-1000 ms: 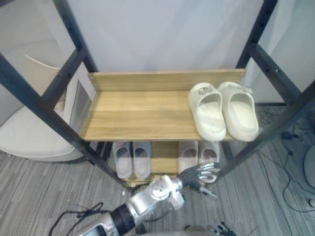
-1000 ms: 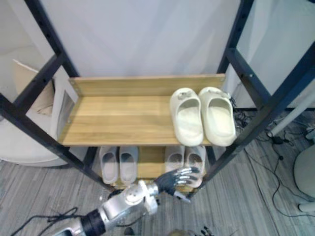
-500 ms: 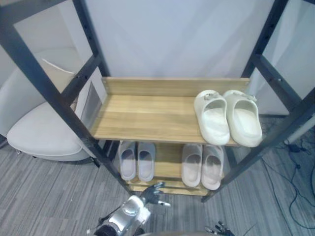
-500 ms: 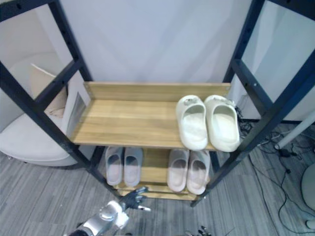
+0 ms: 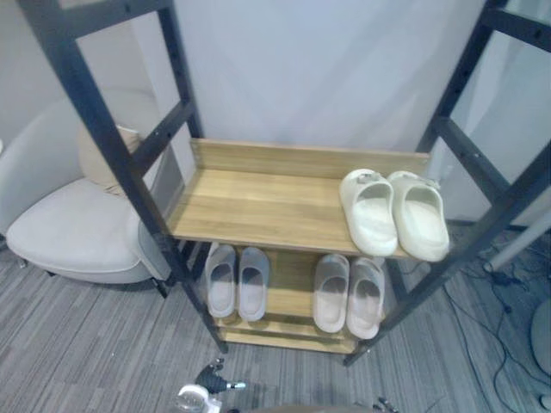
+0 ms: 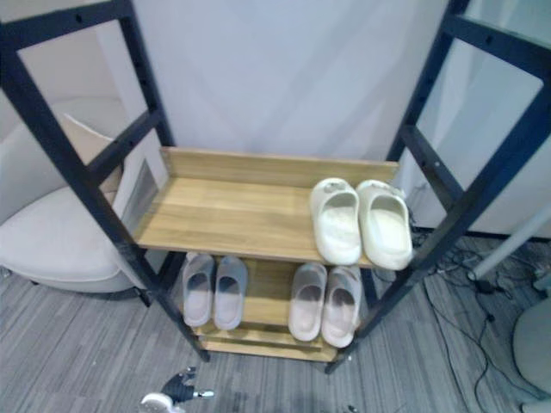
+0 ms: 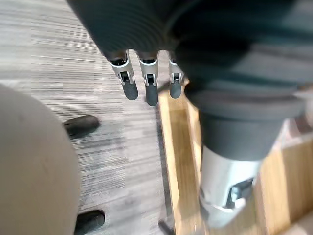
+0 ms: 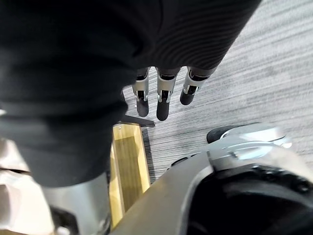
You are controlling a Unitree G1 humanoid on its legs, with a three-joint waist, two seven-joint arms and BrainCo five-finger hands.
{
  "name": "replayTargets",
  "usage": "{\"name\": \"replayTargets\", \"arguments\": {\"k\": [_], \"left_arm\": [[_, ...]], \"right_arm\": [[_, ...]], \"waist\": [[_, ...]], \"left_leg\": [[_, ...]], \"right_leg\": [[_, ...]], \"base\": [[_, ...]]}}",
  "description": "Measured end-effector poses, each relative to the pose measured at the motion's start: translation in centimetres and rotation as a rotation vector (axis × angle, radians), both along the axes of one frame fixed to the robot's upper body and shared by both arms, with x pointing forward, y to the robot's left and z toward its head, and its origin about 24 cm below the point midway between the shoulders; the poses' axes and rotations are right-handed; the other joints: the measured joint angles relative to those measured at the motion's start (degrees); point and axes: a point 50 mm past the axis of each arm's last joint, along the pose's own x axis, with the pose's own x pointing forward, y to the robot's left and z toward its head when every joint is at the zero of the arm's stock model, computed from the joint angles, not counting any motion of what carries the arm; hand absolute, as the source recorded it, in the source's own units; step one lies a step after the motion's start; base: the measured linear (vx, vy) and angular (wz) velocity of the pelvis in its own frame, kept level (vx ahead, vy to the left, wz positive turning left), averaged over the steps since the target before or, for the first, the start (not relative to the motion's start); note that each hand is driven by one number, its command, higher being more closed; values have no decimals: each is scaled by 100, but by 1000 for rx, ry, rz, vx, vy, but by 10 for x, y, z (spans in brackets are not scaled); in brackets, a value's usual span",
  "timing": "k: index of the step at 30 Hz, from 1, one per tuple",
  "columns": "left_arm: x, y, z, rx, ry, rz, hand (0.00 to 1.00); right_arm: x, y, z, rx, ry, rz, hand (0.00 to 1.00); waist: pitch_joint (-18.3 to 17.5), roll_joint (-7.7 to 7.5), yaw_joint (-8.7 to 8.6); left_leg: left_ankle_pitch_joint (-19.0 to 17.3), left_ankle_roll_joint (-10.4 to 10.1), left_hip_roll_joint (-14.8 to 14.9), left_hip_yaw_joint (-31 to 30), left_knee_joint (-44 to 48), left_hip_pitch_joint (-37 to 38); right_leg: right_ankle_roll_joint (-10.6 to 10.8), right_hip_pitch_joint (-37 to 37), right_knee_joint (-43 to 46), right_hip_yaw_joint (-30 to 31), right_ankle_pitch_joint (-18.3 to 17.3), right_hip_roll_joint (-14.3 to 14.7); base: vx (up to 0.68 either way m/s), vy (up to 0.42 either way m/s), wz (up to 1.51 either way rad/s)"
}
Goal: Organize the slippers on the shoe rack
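Withdrawn from the pink slippers (image 5: 331,292), the left hand (image 5: 211,379) now hangs low before the shoe rack (image 5: 258,215), fingers straight, holding nothing. The right hand (image 8: 165,93) is likewise straight-fingered and empty. Six slippers sit on the rack: two grey slippers (image 5: 221,282) lower left, the two pink lower right, two cream slippers (image 5: 370,215) at the upper shelf's right end.

White wall (image 5: 301,69); grey striped floor (image 5: 77,344); beige armchair (image 5: 69,228) left.
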Motion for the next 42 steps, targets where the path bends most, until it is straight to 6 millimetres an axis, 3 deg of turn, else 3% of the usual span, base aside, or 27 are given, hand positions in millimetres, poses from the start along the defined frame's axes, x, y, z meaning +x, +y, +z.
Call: {"name": "replayTargets", "arguments": {"k": [4, 5, 6, 7, 8, 9, 10, 11, 13, 14, 16, 17, 18, 19, 21, 24, 25, 28, 29, 32, 33, 35, 37, 39, 40, 42], "left_arm": [[6, -1, 3, -13, -40, 67, 0], [14, -2, 6, -24, -65, 84, 0], [17, -3, 7, -35, -74, 101, 0], [18, -4, 7, -36, -79, 100, 0], [15, -4, 6, -38, -73, 104, 0], [15, -5, 6, -41, -75, 105, 0], [18, -10, 6, -51, -83, 102, 0], [18, -10, 6, -53, -84, 102, 0], [8, 2, 4, -16, -52, 95, 0], [7, 3, 3, -11, -47, 95, 0], [1, 0, 1, -15, -26, 78, 0], [2, -2, 1, -18, -27, 66, 0], [2, -10, 0, -29, -28, 38, 0], [4, -13, 0, -35, -32, 21, 0], [7, -12, 1, -30, -33, 21, 0], [6, -12, 0, -33, -32, 38, 0], [4, -8, 0, -24, -30, 42, 0], [7, -11, 1, -35, -45, 44, 0], [6, -13, 0, -39, -42, 45, 0], [9, -14, 1, -53, -50, 65, 0], [9, -14, 1, -54, -50, 64, 0], [14, -18, 2, -63, -63, 58, 0], [22, -25, 4, -80, -81, 50, 0], [28, -25, 6, -78, -96, 45, 0], [25, -23, 6, -72, -90, 53, 0], [24, -22, 5, -70, -87, 54, 0]], "right_arm": [[20, -4, 3, -21, -38, 17, 0], [27, -5, 4, -26, -50, 22, 0], [30, -5, 5, -31, -60, 11, 0], [32, -4, 6, -29, -70, 12, 0], [34, -3, 7, -27, -90, 11, 0], [33, -3, 7, -29, -93, 10, 0], [34, -7, 8, -37, -97, 7, 0], [34, -8, 8, -39, -96, 5, 0], [31, 8, 5, 2, -87, -3, 0], [31, 9, 4, 4, -85, -4, 0], [33, 6, 5, -5, -88, 4, 0], [35, 3, 6, -13, -91, 9, 0], [36, -2, 7, -35, -90, 35, 0], [37, -6, 8, -48, -90, 44, 0], [32, 0, 5, -33, -71, 43, 0], [28, 1, 4, -28, -56, 44, 0], [28, 5, 3, -20, -53, 50, 0], [30, -2, 4, -41, -44, 78, 0], [34, -3, 5, -45, -50, 94, 0], [35, 1, 4, -37, -54, 93, 0], [36, 2, 4, -35, -57, 92, 0], [40, 5, 5, -32, -69, 90, 0], [42, 5, 5, -36, -78, 88, 0], [45, 5, 6, -37, -83, 92, 0], [49, 7, 7, -32, -97, 96, 0], [58, 10, 10, -28, -127, 106, 0]], "waist": [[135, 53, 82], [276, 43, 107], [301, 17, 134], [303, 11, 147], [284, 60, 94], [261, 95, 79], [182, 249, 69], [182, 223, 75], [90, -146, 120], [75, -171, 127], [88, -113, 113], [97, -96, 104], [135, 117, 45], [159, 208, 4], [158, 162, -2], [140, 104, -18], [42, -63, -6], [-38, 85, 134], [-34, 128, 95], [-7, 71, 81], [-6, 46, 82], [10, -2, 35], [20, 18, -32], [46, -16, 26], [57, -21, 98], [54, -51, 39]], "left_leg": [[204, -39, -84, -131, 824, -1066], [-200, 153, 4, 156, 1323, -1194], [-928, 443, 62, 757, 2514, -1374], [-1116, 434, 131, 1015, 2920, -1343], [-1518, 345, 411, 1564, 3340, -1105], [-1649, 314, 516, 1712, 3275, -1011], [-1875, 177, 574, 1833, 2670, -876], [-1884, 199, 530, 1843, 2437, -784], [-1436, 295, 119, 1724, 1721, -623], [-1417, 311, 74, 1693, 1677, -611], [-1410, 416, -151, 1491, 1560, -504], [-1402, 450, -188, 1426, 1519, -479], [-1373, 516, -239, 1215, 1444, -420], [-1355, 548, -259, 945, 1444, -441], [-1253, 558, -356, 497, 1375, -457], [-1131, 452, -467, -85, 1391, -493], [-1100, 387, -600, -358, 1428, -569], [-895, 182, -449, -766, 1171, -691], [-810, 111, -396, -968, 1074, -722], [-671, -7, -304, -1214, 1047, -780], [-630, 23, -289, -1097, 1040, -809], [-734, 335, -25, 501, 1262, -977], [-945, 487, 389, 2418, 1773, -1174], [-1089, 591, 413, 2862, 2011, -1281], [-1189, 612, 274, 2670, 2120, -1377], [-1448, 698, -51, 2484, 2222, -1493]], "right_leg": [[-155, -431, 231, -167, 24, 23], [-204, -472, 212, -462, 44, -97], [-197, -436, 269, -615, 43, -200], [-193, -380, 265, -692, 45, -234], [-149, -266, 190, -898, 70, -225], [-126, -267, 187, -977, 69, -200], [-77, -311, 201, -1123, 56, -104], [-48, -330, 193, -1134, 65, -71], [29, -368, -30, -1131, 237, -215], [52, -365, -21, -1141, 248, -247], [236, -505, 803, -1173, 42, -614], [207, -597, 1140, -1116, 9, -700], [80, -1002, 2088, -612, 4, -802], [5, -1318, 2486, 386, -202, -551], [65, -1451, 2492, 1988, -514, 47], [51, -1446, 1920, 2725, -522, 320], [36, -1377, 1481, 2729, -383, 235], [-100, -1246, 1047, 2266, -404, 284], [-161, -1171, 953, 2049, -361, 324], [-264, -868, 684, 1486, -291, 376], [-276, -834, 666, 1371, -285, 353], [-283, -760, 585, 847, -281, 226], [-272, -695, 569, 393, -289, 108], [-161, -676, 612, 220, -366, 10], [-66, -678, 651, 202, -479, -37], [129, -676, 854, -37, -790, -328]], "base": [[-108, -2, 70], [-200, 44, 78], [-170, 39, 65], [-143, 42, 74], [-94, 60, 63], [-77, 124, 88], [-14, 119, 64], [11, 119, 64], [16, 77, 41], [28, 95, 33], [39, 122, 39], [-30, 165, 61], [-31, 126, 86], [-19, 90, 104], [32, -79, 135], [46, -148, 126], [82, -205, 132], [52, -217, 82], [26, -189, 69], [24, -137, 93], [-16, -55, 90], [-25, -28, 97], [9, 37, 109], [16, 165, 83], [24, 219, 65], [34, 218, 83]]}}
